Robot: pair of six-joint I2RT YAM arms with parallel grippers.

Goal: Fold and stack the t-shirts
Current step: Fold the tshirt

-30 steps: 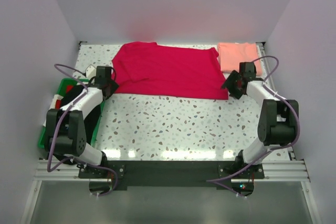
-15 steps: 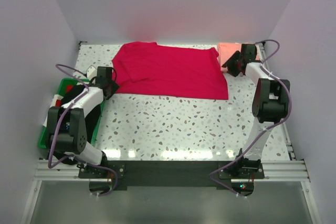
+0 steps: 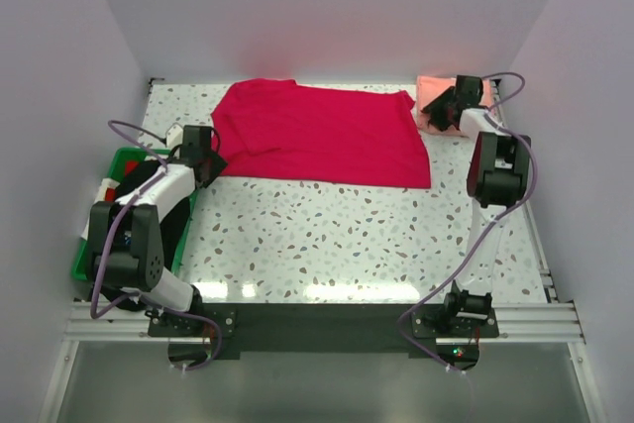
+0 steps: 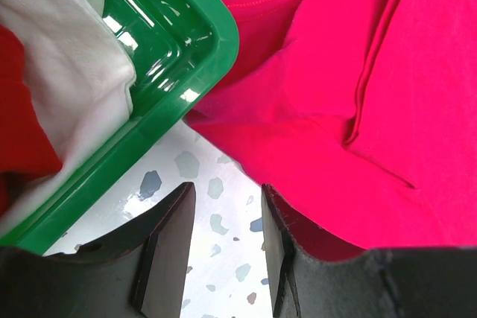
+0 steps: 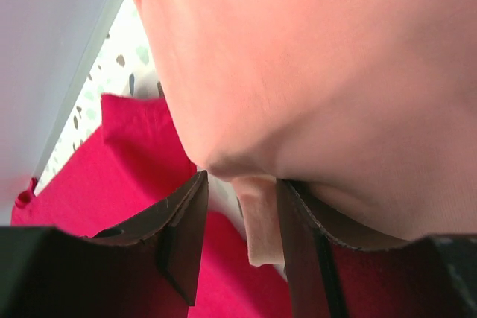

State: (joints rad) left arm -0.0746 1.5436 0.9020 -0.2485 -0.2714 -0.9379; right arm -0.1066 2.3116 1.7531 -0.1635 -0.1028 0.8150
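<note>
The crimson red t-shirt [image 3: 317, 136] lies spread flat at the back middle of the table. The salmon pink t-shirt [image 3: 432, 96] lies folded at the back right corner. My right gripper [image 3: 448, 106] is over the pink shirt's left edge. In the right wrist view its jaws [image 5: 242, 236] stand open, with a hanging flap of the pink shirt [image 5: 261, 221] between them, and the red shirt [image 5: 112, 176] lies below. My left gripper [image 3: 206, 154] is at the red shirt's left edge. It is open and empty [image 4: 227, 251] over bare table, beside the red cloth [image 4: 358, 72].
A green plastic crate [image 3: 81, 250] holding white, red and dark cloth sits at the left edge, close to my left gripper; its corner [image 4: 194, 57] touches the red shirt. Walls close the back and both sides. The speckled table [image 3: 327, 235] stretches in front of the red shirt.
My right gripper has moved from the red shirt's front right corner back onto the salmon pink shirt. The left arm and the red shirt have stayed in place, but the pink shirt has shifted slightly right.
</note>
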